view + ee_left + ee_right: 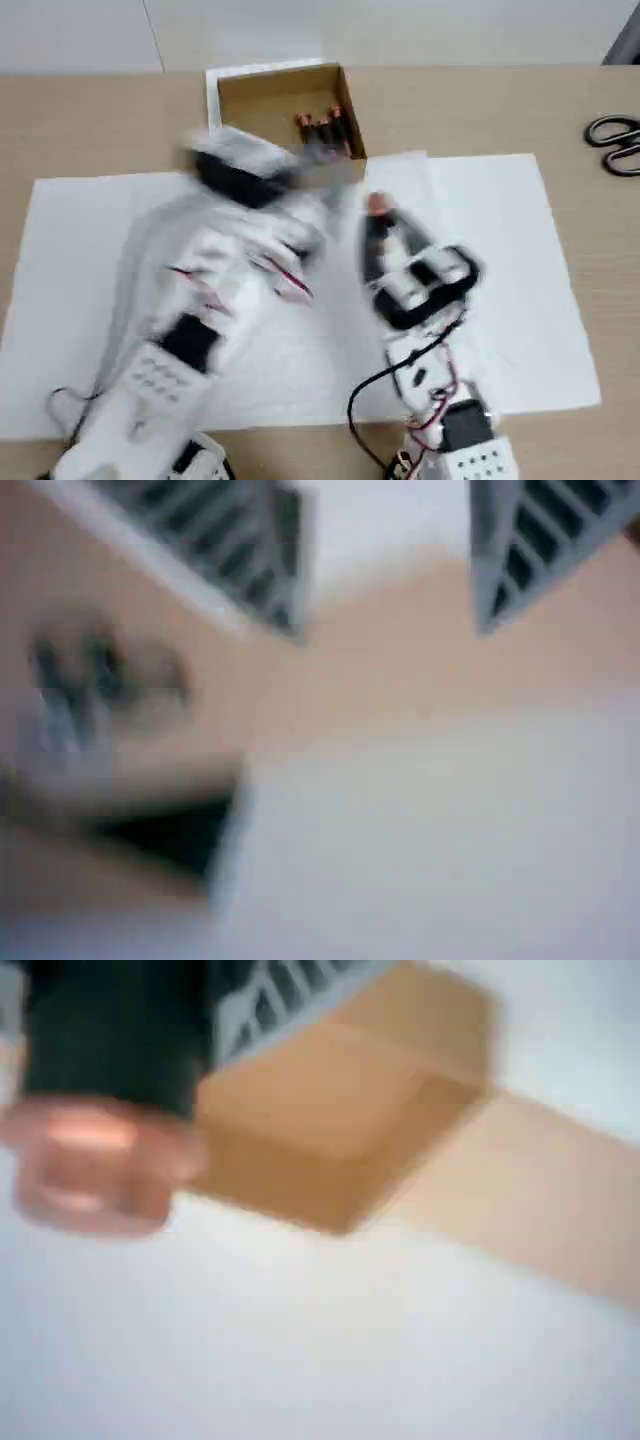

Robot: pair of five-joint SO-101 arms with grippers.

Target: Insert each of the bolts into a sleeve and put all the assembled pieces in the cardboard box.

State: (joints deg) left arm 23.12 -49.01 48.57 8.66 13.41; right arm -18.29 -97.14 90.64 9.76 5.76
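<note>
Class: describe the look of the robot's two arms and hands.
The left arm and right arm have white shells, black motor blocks and red wires. A black cable loops beside the right arm. The left hand has grey ribbed fingers.

Cardboard box (pixel 262 104) — left half free

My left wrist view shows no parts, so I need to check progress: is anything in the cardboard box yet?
Observer: Yes. In the high view several orange-and-black pieces lie in the cardboard box, against its right wall.
Operator: Does the right arm hold anything?
Observer: Yes. The right gripper is shut on a black piece with an orange end.
Operator: Where is that gripper relative to the box?
Observer: In the high view it is over the white paper, just short of the box's near right corner.
</note>
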